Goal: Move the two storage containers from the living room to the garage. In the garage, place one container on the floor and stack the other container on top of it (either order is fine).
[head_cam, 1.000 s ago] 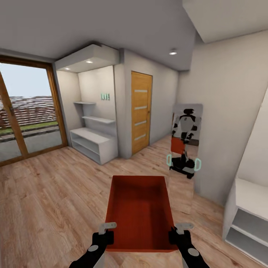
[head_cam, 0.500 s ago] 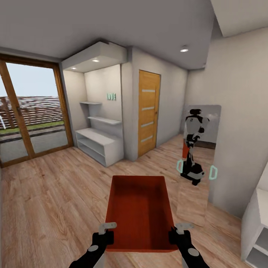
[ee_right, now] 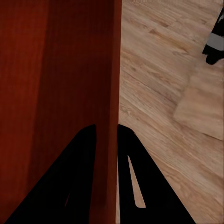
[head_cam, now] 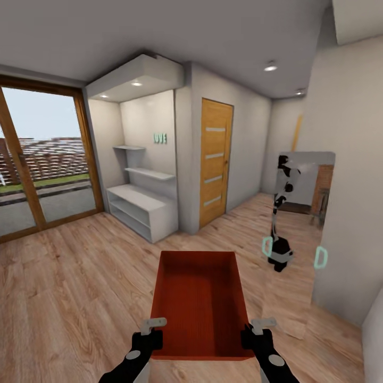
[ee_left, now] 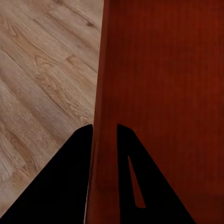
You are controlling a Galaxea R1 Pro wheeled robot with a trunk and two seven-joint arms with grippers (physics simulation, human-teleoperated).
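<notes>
Head view: set high, facing forward and down over the open-topped storage container point(head_cam: 199, 303) toward a wooden door point(head_cam: 215, 162) and a mirror point(head_cam: 298, 234) (robot reflected there). Left wrist view: very close, sighting along the left pincer point(ee_left: 103, 135) astride one container wall. Right wrist view: equally close, along the right pincer point(ee_right: 106, 134) on the opposite wall. Shared by all three: container and wood plank floor point(head_cam: 69, 282).

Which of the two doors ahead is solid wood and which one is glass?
The narrow door beside the white shelving is solid wood with pale stripes; the wide wood-framed door on the left is glass, showing outdoors.
</notes>
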